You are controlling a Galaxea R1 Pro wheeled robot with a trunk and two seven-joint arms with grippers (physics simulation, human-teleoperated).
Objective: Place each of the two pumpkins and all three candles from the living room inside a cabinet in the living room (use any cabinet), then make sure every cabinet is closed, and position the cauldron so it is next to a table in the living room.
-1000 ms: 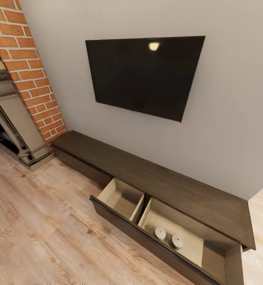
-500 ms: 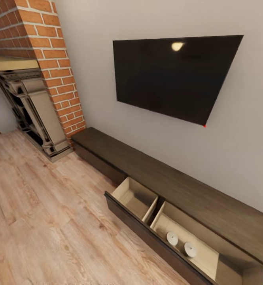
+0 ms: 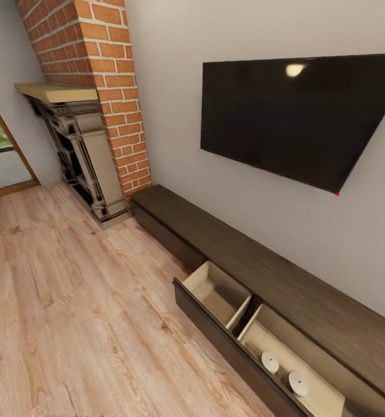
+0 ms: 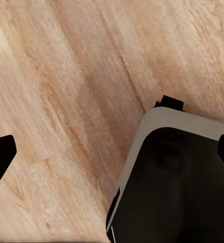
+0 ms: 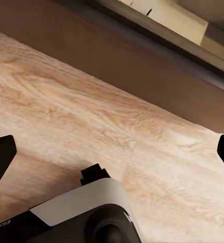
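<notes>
there is little writing to read: only a few pale letters, apparently "ga", at the edge of the robot base (image 5: 86,212) in the right wrist view. counted, two candles (image 3: 270,361) lie side by side in the right-hand compartment of the one open drawer (image 3: 215,315) of the cabinet (image 3: 285,278); the drawer has two pale compartments, and the left one looks bare. one television (image 3: 296,116) hangs on the grey wall above the cabinet, and one brick chimney (image 3: 94,75) with a fireplace (image 3: 79,150) stands to the left, next to a glazed door (image 3: 1,150).

against the earlier frames, the whole picture has slid rightward, so the camera has turned left: the fireplace and door have come into sight, and the drawer with its candles sits nearer the lower right corner.

the left gripper (image 4: 114,152) shows both dark fingertips spread wide with nothing between them, above the wood floor (image 4: 66,76). the right gripper (image 5: 114,152) is equally wide and bare, near the drawer front.
</notes>
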